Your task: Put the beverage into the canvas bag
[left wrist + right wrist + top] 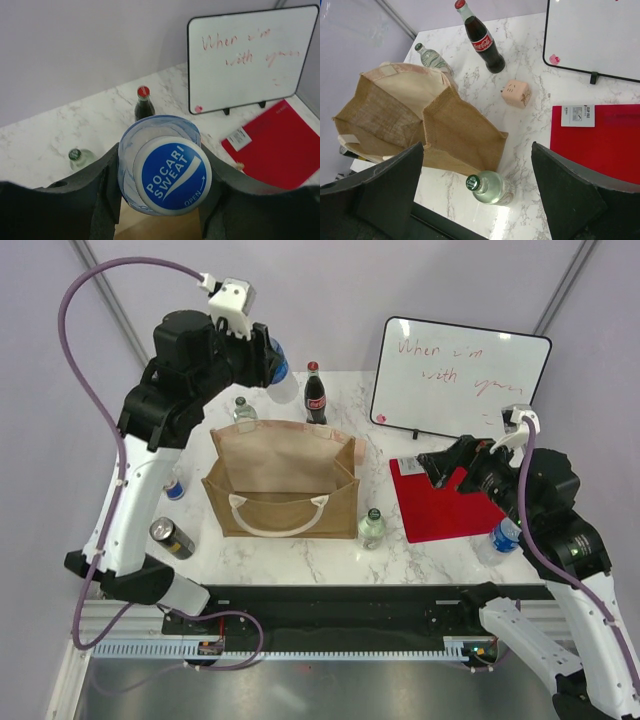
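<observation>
Your left end effector (165,182) is pinching the Pocari Sweat bottle (172,176) just below its cap, with a dark finger pressing in on either side. It is holding the bottle in the air, clear of the tabletop (330,558), up by the far left corner of the canvas bag (250,520). In the left wrist view you are looking straight onto the blue cap, so the bottle's long axis is running along that camera's line of sight. The cap is pointing back toward the wrist and the base is pointing away and down. In the top view the clear body is leaning down and slightly right out of the fingers, tilted rather than upright. A strip of tan fabric is showing just beneath the bottle in the wrist view, so I judge the bag's mouth is lying close below and to the near side. Your right end effector (480,200) is spreading wide with nothing between its fingers, hovering over the red folder (440,510) on the right, well apart from the bag. The bag is standing with its mouth open upward and its long side running left to right, and no bottle is showing inside it. So the pickup is looking done. Carrying the bottle over the opening, lowering it in and letting go are remaining.
</observation>
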Robot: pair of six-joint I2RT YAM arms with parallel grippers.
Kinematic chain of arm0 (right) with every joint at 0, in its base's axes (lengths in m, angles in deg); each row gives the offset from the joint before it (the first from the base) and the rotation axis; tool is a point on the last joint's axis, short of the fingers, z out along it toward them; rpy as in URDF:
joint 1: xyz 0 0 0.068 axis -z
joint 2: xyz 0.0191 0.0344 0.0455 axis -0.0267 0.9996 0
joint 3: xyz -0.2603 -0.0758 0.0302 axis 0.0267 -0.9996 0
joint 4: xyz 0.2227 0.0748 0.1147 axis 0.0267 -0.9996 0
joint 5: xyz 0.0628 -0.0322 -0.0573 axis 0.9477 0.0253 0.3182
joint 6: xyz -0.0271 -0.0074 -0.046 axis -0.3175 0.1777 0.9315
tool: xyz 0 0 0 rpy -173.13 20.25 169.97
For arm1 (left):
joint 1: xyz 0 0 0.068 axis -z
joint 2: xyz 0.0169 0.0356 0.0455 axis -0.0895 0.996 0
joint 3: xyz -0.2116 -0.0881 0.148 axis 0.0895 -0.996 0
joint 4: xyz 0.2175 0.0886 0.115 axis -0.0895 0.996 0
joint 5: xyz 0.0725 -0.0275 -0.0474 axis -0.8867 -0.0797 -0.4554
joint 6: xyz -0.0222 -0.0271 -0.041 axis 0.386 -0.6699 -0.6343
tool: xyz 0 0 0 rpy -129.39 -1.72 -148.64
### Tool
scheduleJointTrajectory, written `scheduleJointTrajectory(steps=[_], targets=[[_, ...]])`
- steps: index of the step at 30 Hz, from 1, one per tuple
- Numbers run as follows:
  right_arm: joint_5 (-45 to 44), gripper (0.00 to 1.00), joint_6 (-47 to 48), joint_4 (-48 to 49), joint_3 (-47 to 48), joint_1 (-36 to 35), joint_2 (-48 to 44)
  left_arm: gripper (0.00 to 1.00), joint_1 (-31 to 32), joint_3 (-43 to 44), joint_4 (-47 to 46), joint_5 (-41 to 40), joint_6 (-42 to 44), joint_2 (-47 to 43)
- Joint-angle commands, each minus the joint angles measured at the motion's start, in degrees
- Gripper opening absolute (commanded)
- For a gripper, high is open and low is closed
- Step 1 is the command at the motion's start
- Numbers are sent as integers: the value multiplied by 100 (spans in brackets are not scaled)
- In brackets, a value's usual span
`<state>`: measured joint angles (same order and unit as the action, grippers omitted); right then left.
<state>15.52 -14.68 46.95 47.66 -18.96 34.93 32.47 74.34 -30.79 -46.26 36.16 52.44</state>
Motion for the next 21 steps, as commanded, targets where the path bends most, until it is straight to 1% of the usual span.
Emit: scheduleJointTrajectory(steps=[1, 3, 4, 6, 7, 9, 11, 13, 14, 15, 17, 21], targets=[[530, 90, -144, 69, -9, 10, 288, 2, 9, -463, 14, 819, -567, -708], [863, 87, -249, 113, 70, 1, 638, 2, 26, -735, 75, 1004, -646, -945], [1126, 83, -293, 209, 78, -7, 754, 2, 35, -850, 84, 1039, -672, -1016], [1225, 80, -355, 306, 105, -42, 1034, 2, 44, -1219, 32, 1188, -760, -1166], [1147, 77, -390, 419, 114, -95, 1106, 2, 53, -1350, 14, 1267, -786, -1183], [1068, 75, -443, 543, 158, -296, 1333, 2, 88, -1746, -99, 1452, -865, -1245], [928, 72, -505, 701, 288, -525, 1518, 2, 123, -2149, -389, 1540, -918, -1298], [769, 70, -505, 772, 403, -955, 1808, 2, 141, -2466, -827, 1532, -1015, -1403], [551, 70, -461, 746, 552, -1087, 1914, 2, 150, -2746, -995, 1540, -1050, -1429], [444, 70, -426, 746, 605, -1306, 2063, 2, 158, -2862, -1136, 1567, -1111, -1456], [207, 68, -338, 746, 658, -1457, 2161, 2, 176, -3160, -1521, 1567, -1164, -1430], [-75, 62, -198, 772, 738, -1791, 2441, 2, 229, -3469, -1927, 1558, -1278, -1316]])
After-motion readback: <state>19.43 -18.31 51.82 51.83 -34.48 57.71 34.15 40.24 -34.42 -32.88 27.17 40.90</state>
